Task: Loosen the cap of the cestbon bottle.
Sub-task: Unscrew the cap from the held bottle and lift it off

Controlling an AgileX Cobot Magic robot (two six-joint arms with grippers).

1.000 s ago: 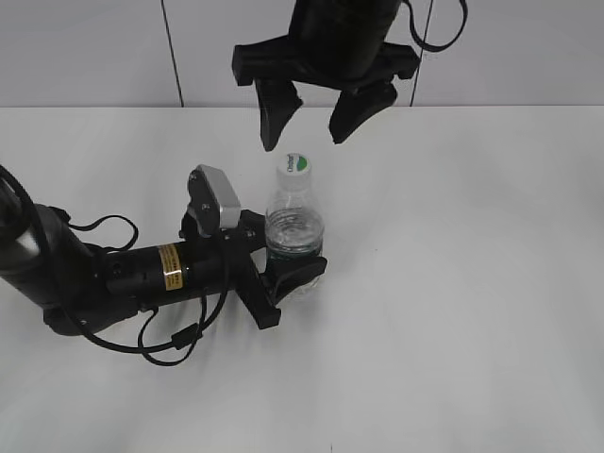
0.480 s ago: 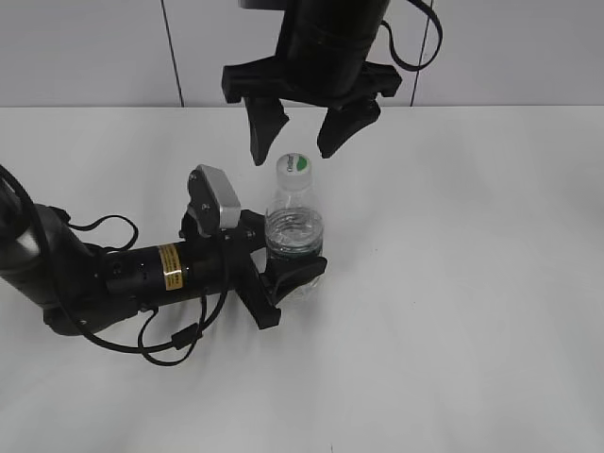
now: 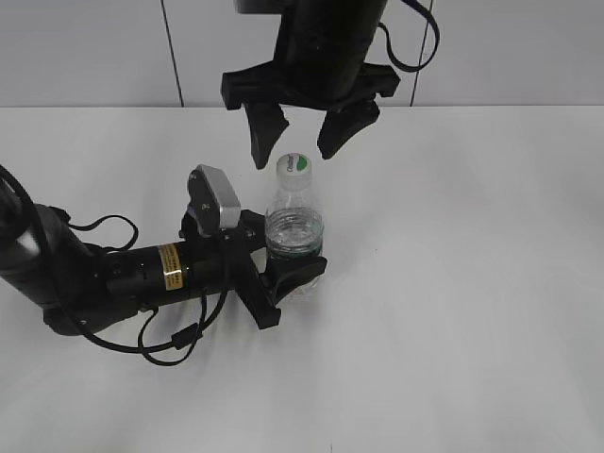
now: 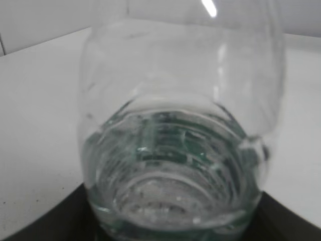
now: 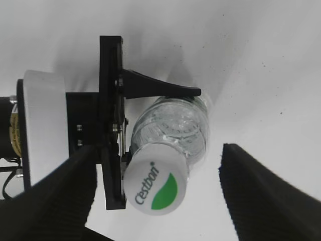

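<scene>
The clear cestbon bottle (image 3: 294, 231) stands upright on the white table, its white cap (image 3: 294, 164) with the green leaf mark on top. My left gripper (image 3: 283, 278) is shut on the bottle's lower body, which fills the left wrist view (image 4: 175, 150). My right gripper (image 3: 300, 146) is open and hangs just above the cap, one finger on each side, not touching it. In the right wrist view the cap (image 5: 156, 186) sits between the two open fingers (image 5: 158, 193), above the bottle (image 5: 173, 125).
The left arm (image 3: 123, 274) lies low along the table at the left, with its cables beside it. A white tiled wall (image 3: 94, 47) stands behind the table.
My right gripper has come down and to the left, from above and behind the bottle to straddling the cap. The left gripper and bottle have not moved.
</scene>
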